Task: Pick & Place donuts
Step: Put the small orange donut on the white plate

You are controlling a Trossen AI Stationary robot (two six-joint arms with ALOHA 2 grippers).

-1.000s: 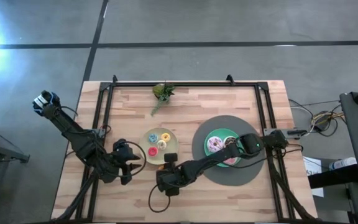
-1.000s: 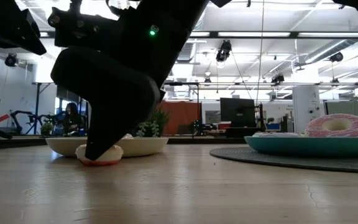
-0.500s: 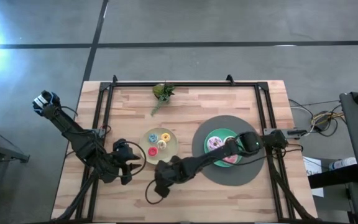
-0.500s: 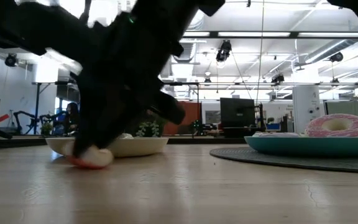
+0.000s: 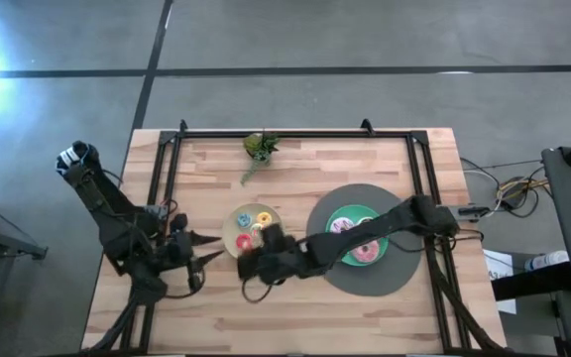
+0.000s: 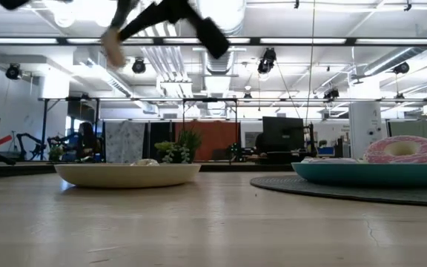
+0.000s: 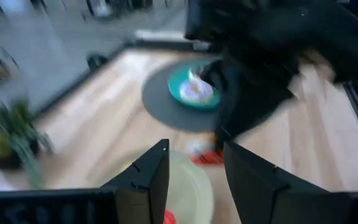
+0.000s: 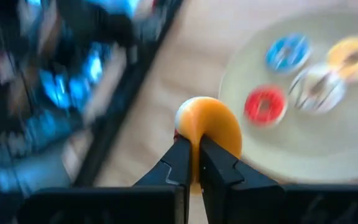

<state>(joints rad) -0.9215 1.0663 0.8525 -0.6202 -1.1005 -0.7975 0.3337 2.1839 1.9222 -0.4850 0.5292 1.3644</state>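
Note:
My right gripper [image 8: 194, 146] is shut on a small orange donut with a red edge [image 8: 209, 129], just off the near left rim of the beige plate [image 5: 278, 220]. In the low view the donut [image 6: 112, 46] hangs high above the table. Blue [image 8: 289, 51], red [image 8: 266, 104], cream [image 8: 316, 87] and yellow [image 8: 354, 55] mini donuts lie in that plate. A pink donut [image 6: 405, 148] lies in the teal plate [image 5: 361, 211]. My left gripper [image 5: 204, 250] stands open left of the beige plate, its fingers pointing toward the table's right. My right gripper pinches the donut's ring [image 8: 197, 138] between its two fingers, at the part nearest the wrist. The arm reaches in from the table's right. The donut stands on edge between the fingers, lifted clear of the table.
The teal plate sits on a round dark mat [image 5: 365, 280] at the right. A small green plant [image 5: 259, 147] stands near the far edge. A black frame [image 5: 167, 169] runs along the table's left, far and right sides. Bare wood lies along the near edge.
My right gripper has shut on the donut that lay on the table by the beige plate's near rim, and has lifted it well clear. My left gripper has tipped so that its fingers point toward the table's right.

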